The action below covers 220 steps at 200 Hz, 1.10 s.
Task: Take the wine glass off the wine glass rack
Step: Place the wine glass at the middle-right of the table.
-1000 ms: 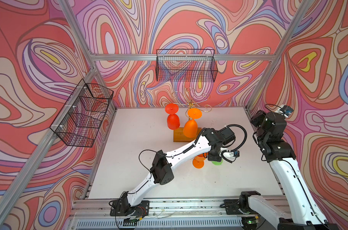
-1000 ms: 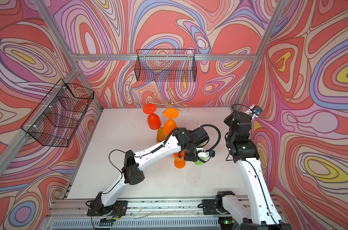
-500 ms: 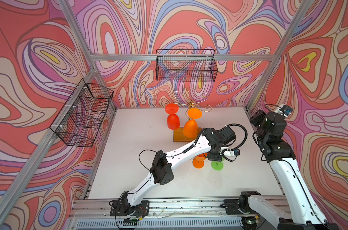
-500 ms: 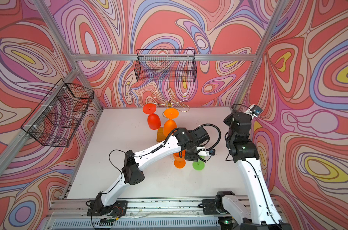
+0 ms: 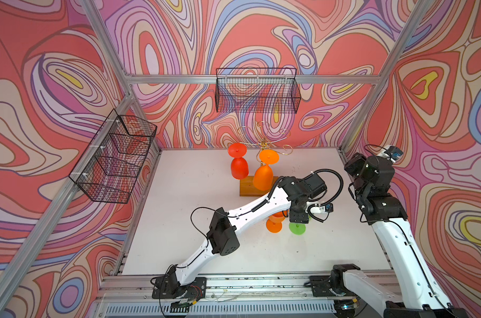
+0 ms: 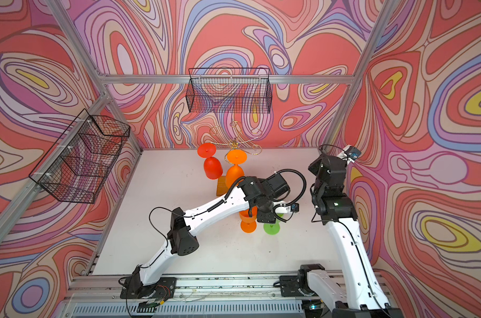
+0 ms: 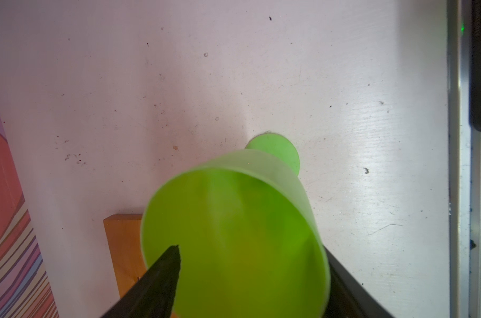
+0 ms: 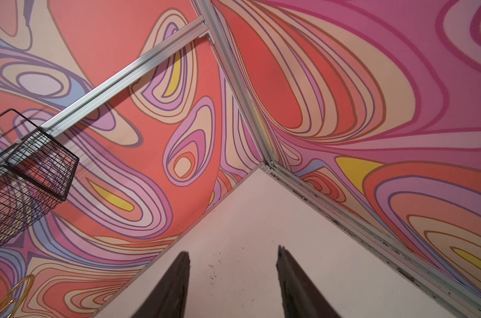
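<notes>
Green wine glass point(image 7: 234, 234) stands upright on its foot on the white worktop point(image 5: 195, 209), off the wine glass rack point(image 5: 264, 143) and well in front of it, towards the right. The left arm point(image 5: 250, 212) stretches low and diagonally from the front rail across the worktop, its wrist bent so that the left claw point(image 5: 298, 219) points straight down over the glass. In the left wrist view the jaws are spread wide about the bowl: one of the fingers point(image 7: 162, 278) crosses the rim's edge, and its mate lies outside the opposite wall. Whether either touches the glass I cannot tell. The right arm point(image 5: 393, 239) stands folded upright at the worktop's right edge. The right claw point(image 8: 234, 250) gapes with nothing between its fingers, aimed at the back right corner.

A standing orange glass point(image 5: 273, 224) sits just beside the green one, partly under the left forearm. The rack's wooden base point(image 5: 247, 188) is at the back middle. A red glass point(image 5: 238, 168) and a hanging orange glass point(image 5: 262, 177) hang upside down from its gold arms. Black wire baskets point(image 5: 257, 92) hang on the back and left walls
</notes>
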Tool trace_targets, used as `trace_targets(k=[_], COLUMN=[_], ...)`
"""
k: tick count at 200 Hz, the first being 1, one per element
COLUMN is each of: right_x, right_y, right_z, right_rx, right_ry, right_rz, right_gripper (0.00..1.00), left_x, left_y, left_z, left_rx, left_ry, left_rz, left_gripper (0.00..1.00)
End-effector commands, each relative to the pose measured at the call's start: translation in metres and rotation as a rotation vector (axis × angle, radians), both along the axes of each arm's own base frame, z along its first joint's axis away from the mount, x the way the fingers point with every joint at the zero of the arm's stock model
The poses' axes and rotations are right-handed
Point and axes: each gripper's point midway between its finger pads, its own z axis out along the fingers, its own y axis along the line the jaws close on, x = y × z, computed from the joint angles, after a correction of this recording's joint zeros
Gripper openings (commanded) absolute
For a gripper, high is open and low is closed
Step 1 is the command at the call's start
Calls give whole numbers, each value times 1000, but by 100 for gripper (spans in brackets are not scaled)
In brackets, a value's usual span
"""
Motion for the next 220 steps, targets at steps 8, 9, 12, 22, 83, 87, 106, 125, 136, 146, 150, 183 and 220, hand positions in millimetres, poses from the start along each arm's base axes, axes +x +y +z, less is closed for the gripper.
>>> trace_targets(k=[8,9,12,22,83,87,106,125,136,146,150,183,220], right_x=[0,0,1,1,2,2,2,2,2,1,1,1,6], right_y=[0,0,0,1,2,2,3,3,4,4,4,8,24], right_z=[-4,-4,-4,-4,-3,-2,-1,0,1,2,3,8,16], right_rx=[0,0,2,2,8,9,11,15,16,15,16,18,37], right_ry=[3,2,1,2,-3,-6,-9,-12,-15,-17,-18,-28,-52], right_rz=[6,6,7,8,14,14,19,22,24,27,28,53,147], right_gripper=[54,54,54,54,54,54,54,54,54,54,54,54,54], left_x=[-6,-6,-6,-7,-16,-17,-16,-15,-14,-14,-13,-11,-2], left_y=[-1,-2,-2,-2,-2,-1,4,9,12,15,16,26,70], left_z=[34,34,35,39,66,67,71,76,84,93,97,155,246], left_rx=[-74,-75,-79,-87,-159,-158,-149,-144,-153,-167,-176,-332,-670], left_ry=[-10,-11,-12,-11,8,9,-5,-21,-36,-51,-59,-145,-191], left_rz=[-8,-8,-7,-9,-22,-22,-15,-6,0,6,9,39,153], left_gripper=[77,77,77,77,82,82,84,85,85,85,85,85,80])
